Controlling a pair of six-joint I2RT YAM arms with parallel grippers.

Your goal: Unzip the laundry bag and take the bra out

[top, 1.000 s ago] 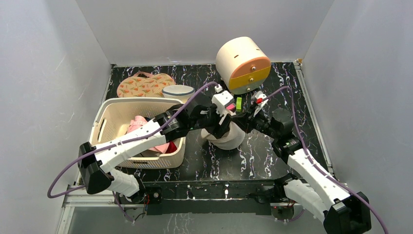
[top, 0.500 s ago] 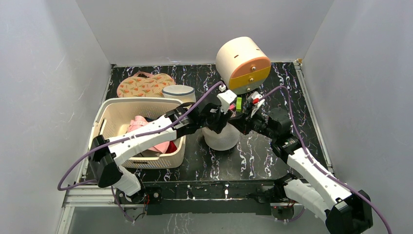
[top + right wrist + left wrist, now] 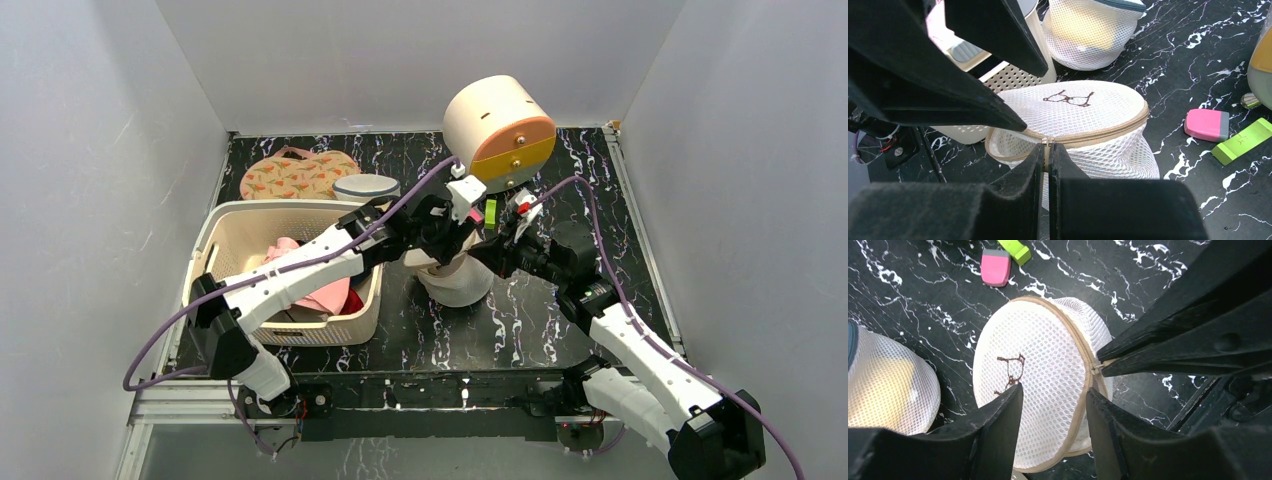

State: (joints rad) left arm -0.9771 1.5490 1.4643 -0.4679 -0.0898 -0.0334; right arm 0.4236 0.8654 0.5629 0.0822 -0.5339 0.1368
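The laundry bag (image 3: 457, 283), a squat cream mesh cylinder with a tan zip round the rim, stands on the black marble table between the arms. The left wrist view looks down on its round top (image 3: 1043, 350), which bears a small dark bra drawing (image 3: 1068, 98). My right gripper (image 3: 1048, 148) is shut on the zip pull (image 3: 1048, 141) at the bag's rim; the zip looks parted on one side of the pull. My left gripper (image 3: 1054, 390) is open just above the bag's top, holding nothing. The bra is hidden.
A cream basket (image 3: 215, 250) with pink clothes stands left of the bag. A white mesh tub with a dark rim (image 3: 365, 187) and a floral pouch (image 3: 295, 175) lie behind it. A cream and orange round drawer unit (image 3: 500, 130) stands at the back. A pink block (image 3: 1205, 125) and a green block (image 3: 1243, 140) lie beside the bag.
My left gripper has moved a little farther back over the bag. My right gripper has shifted slightly left, staying at the rim. The bag has slid slightly left.
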